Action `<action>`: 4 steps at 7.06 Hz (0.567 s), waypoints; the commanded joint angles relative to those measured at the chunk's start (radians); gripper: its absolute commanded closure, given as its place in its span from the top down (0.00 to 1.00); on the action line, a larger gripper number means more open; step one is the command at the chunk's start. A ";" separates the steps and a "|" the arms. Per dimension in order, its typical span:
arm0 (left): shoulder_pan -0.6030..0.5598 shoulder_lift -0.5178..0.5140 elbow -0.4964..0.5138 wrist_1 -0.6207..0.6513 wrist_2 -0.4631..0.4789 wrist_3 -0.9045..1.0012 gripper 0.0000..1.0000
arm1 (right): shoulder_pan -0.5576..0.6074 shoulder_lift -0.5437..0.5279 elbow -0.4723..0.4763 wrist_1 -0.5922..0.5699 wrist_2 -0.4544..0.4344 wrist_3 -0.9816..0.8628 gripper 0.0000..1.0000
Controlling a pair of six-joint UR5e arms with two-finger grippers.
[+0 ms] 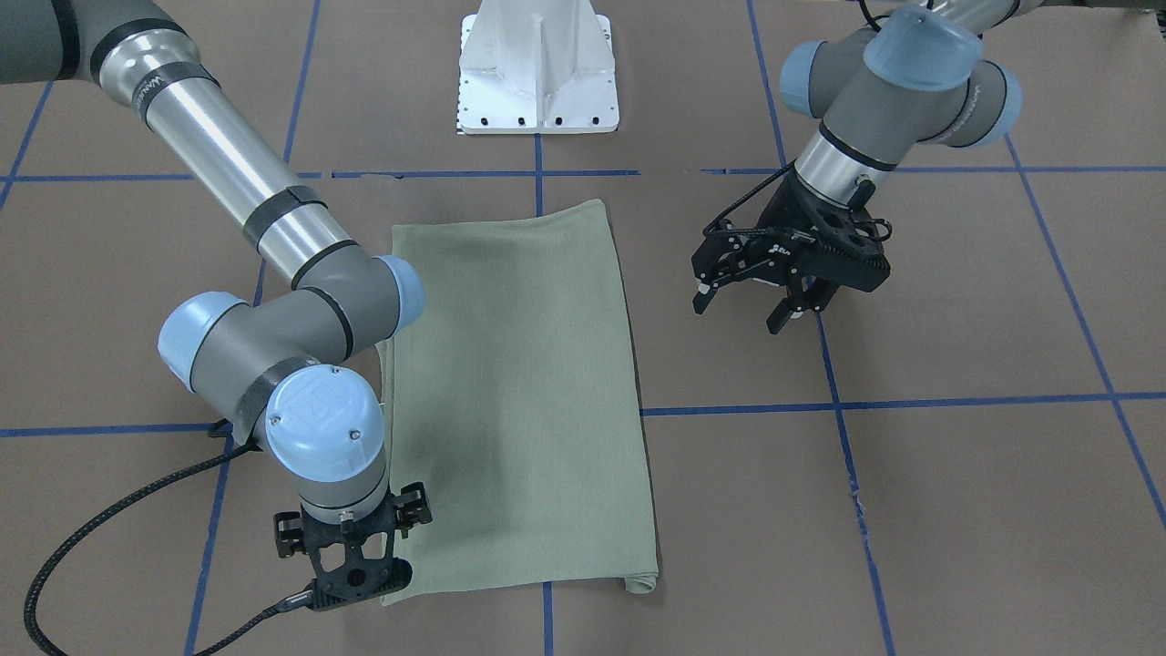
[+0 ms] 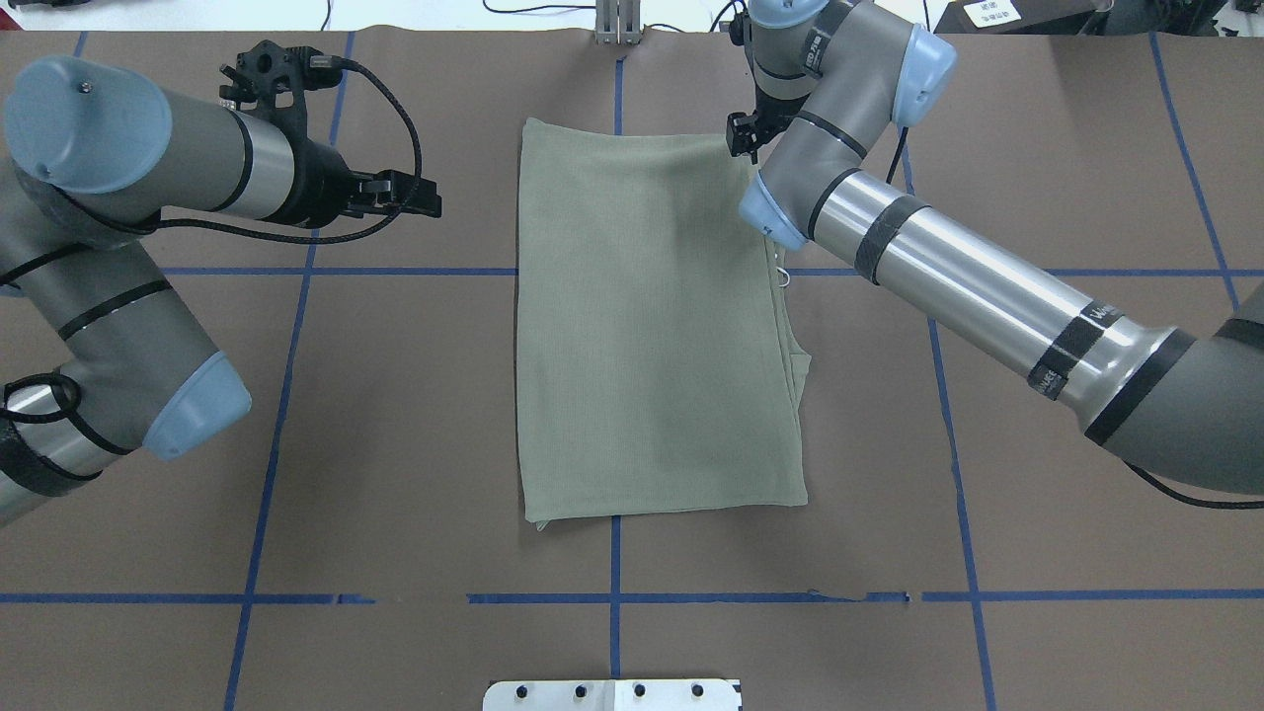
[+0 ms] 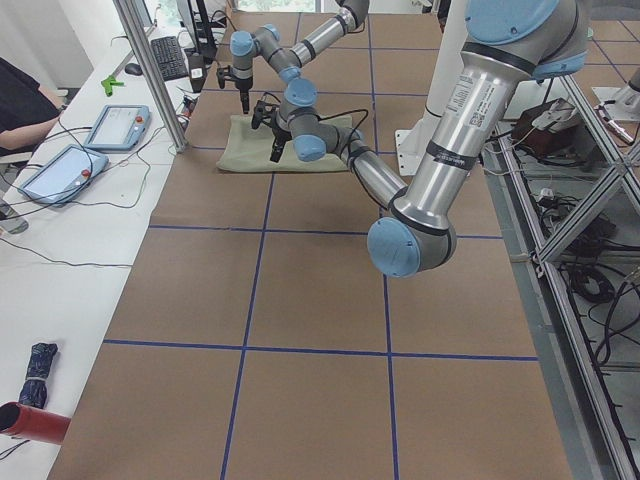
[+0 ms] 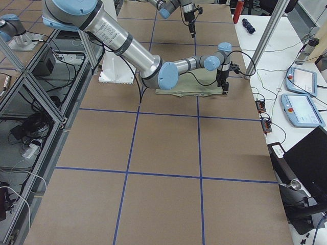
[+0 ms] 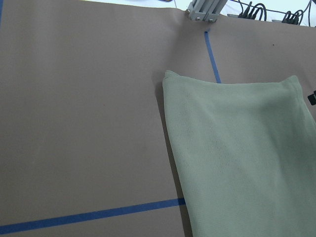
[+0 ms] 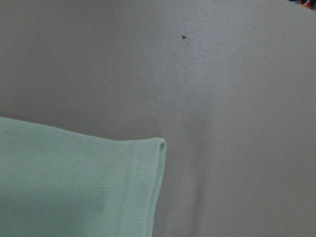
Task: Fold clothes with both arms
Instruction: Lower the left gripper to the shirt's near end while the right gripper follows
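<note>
To halve it lengthwise, pinch every layer at both far corners of the sage-green knit shirt [image 2: 652,326], which lies as a flat, long rectangle on the brown papered table [image 2: 395,444]. Your black left gripper [image 1: 740,312] hangs wide open and empty, beside its corner. The black right gripper [image 1: 355,572] sits at the other corner, jaws wide open and empty

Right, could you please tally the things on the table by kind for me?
Green shirt: 1
Robot arms: 2 (left arm, right arm)
White base pedestal: 1
Total: 4
</note>
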 commanded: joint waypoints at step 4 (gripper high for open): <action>0.222 0.002 -0.022 0.005 0.019 -0.517 1.00 | -0.079 -0.374 0.686 -0.200 0.174 0.202 1.00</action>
